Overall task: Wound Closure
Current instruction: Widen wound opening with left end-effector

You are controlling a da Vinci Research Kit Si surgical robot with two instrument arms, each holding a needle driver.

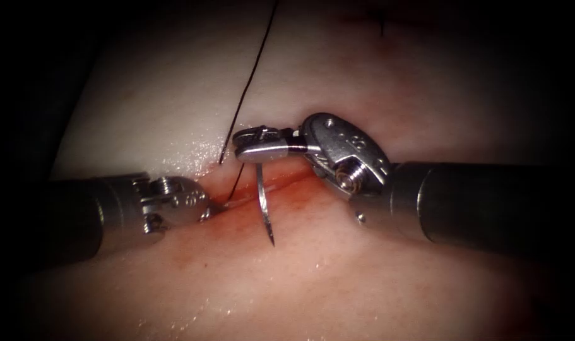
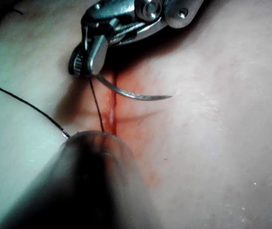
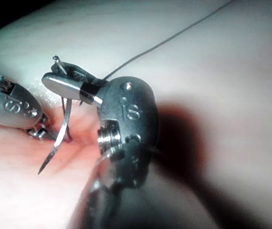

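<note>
Endoscope view first: the right arm's silver wristed tool [image 1: 257,144] is seen coming in from the right, its jaws clamped on the curved steel needle [image 1: 265,208] near its thread end, so the needle hangs down across the red-stained cut [image 1: 281,183] with its sharp tip free above the tissue, not buried. The thin black thread [image 1: 252,76] is shown running from the needle's held end down to the wound, with a long strand going up and away over the pale pork-belly tissue [image 1: 173,95], on the cut's left side. The left arm's silver tool [image 1: 214,207] is seen low at the cut's left end, tip pressed at the wound; whether its jaws are wide or closed can't be told, nor whether anything is gripped. Left wrist view gives what the endoscope doesn't: the needle [image 2: 136,94] is seen side-on as a clear arc crossing the cut line [image 2: 113,109], with the thread [image 2: 26,102] trailing over the tissue beside the left arm's shaft. Right wrist view shows the clamp up close, the needle [image 3: 59,138] pinched between flat jaws and pointing at reddened tissue [image 3: 12,157]. Surface is glossy, wet tissue, reddish fluid [image 1: 300,208] pooled round the cut; surroundings are dark.
</note>
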